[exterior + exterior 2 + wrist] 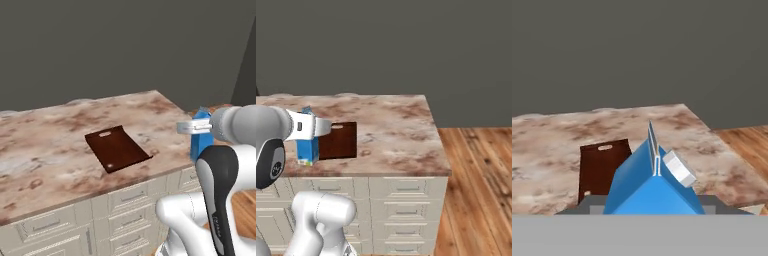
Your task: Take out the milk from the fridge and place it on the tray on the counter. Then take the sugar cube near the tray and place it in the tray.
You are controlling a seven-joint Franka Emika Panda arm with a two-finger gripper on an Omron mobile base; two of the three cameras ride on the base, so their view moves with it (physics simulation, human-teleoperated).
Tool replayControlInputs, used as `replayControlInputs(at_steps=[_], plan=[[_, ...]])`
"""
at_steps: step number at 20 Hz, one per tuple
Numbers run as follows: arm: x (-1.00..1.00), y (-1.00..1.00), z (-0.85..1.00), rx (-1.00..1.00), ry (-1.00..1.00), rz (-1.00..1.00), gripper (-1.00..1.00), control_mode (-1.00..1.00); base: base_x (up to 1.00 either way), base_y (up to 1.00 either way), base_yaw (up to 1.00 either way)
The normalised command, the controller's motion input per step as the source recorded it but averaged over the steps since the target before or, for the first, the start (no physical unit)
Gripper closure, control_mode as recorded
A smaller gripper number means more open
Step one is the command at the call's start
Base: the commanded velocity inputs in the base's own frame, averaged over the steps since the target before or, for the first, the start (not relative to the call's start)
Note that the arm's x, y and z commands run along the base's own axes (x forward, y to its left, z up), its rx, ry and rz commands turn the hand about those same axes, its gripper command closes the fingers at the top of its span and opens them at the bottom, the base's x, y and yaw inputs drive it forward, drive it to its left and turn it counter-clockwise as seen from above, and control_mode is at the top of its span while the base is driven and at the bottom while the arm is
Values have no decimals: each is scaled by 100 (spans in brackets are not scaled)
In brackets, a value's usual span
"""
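Marbled stone runs wide under you: the counter (60, 135) ends at a plain grey wall on its far side, and in the right base view its right edge drops to wood floor (476, 190), with bare worktop between the tray (340, 140) and that edge. Along the near edge you see cream drawers (130, 197) with bar handles.

Your gripper (192, 127) holds the milk (201, 140) in the air at the counter's near right corner, above the drawer fronts in the left base view. From the right base view the carton hangs just left of the tray, overlapping its left end. The hand view shows what the base views do not: the carton's gable ridge and its grey cap (679, 169) on the right slope, seen from above, with the fingers showing on both sides of the carton.

On the tray, near its front corner, sits a tiny pale speck (110, 165); you cannot tell if it is the sugar cube. Its slot handle (105, 134) lies at the far end.
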Motion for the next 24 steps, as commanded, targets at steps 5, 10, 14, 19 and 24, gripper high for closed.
replayControlInputs(at_steps=[5, 10, 14, 19, 24], plan=[[0, 0, 0, 0, 0, 0, 100, 100, 100, -6, 15], [0, 0, 0, 0, 0, 0, 100, 100, 49, 44, 30], [0, 0, 0, 0, 0, 0, 100, 100, 43, 8, 36], [0, 0, 0, 0, 0, 0, 100, 100, 36, 18, 32], [0, 0, 0, 0, 0, 0, 100, 100, 40, 1, 18]])
